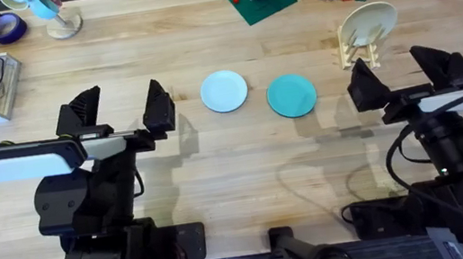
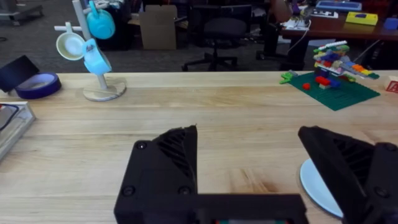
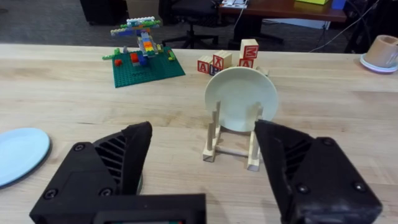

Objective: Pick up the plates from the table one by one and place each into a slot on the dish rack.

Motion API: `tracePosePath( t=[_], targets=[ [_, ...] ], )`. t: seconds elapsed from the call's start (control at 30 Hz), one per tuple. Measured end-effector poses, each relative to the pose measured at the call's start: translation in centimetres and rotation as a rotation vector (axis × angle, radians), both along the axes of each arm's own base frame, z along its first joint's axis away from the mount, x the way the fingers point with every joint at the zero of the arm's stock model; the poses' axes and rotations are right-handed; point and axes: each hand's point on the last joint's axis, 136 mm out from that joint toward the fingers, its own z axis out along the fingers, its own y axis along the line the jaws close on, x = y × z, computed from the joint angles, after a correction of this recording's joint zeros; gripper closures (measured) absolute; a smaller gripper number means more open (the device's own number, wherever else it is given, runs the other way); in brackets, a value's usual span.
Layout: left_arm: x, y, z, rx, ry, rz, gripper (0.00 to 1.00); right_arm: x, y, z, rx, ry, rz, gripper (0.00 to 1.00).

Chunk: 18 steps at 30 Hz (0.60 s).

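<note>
Two plates lie flat mid-table in the overhead view: pale blue plate [image 1: 224, 90] on the left, teal plate [image 1: 291, 96] just right of it, close but apart. Dish rack [image 1: 362, 50] stands farther right, w/ a cream-white plate [image 1: 369, 22] upright in it. Left gripper [image 1: 120, 110] sits left of the pale blue plate, fingers spread wide, holding nothing. Right gripper [image 1: 407, 76] is near side of the rack, also spread, nothing in it. Table [image 1: 219, 168] bare around both plates.

Left wrist view: left gripper [image 2: 252, 165] fingers wide apart over the wood; pale blue plate [image 2: 317, 186] edge by one finger.

Right wrist view: right gripper [image 3: 202, 168] wide apart, facing the dish rack [image 3: 233, 146] w/ the cream-white plate [image 3: 241, 98]; pale blue plate [image 3: 22, 152] off to one side.
</note>
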Motion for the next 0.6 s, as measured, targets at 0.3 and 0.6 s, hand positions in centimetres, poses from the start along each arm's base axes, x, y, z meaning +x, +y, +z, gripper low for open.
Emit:
tracePosePath(
  t=[0.3,0.6],
  targets=[
    [0.00,-0.01,0.01,0.000,0.000,0.000,0.008,-0.01,0.00,-0.08,0.000,0.003,0.000,0.005],
    [0.00,-0.02,0.06,-0.023,-0.002,-0.001,0.007,-0.02,-0.07,-0.06,-0.027,0.003,-0.002,0.005]
  ],
)
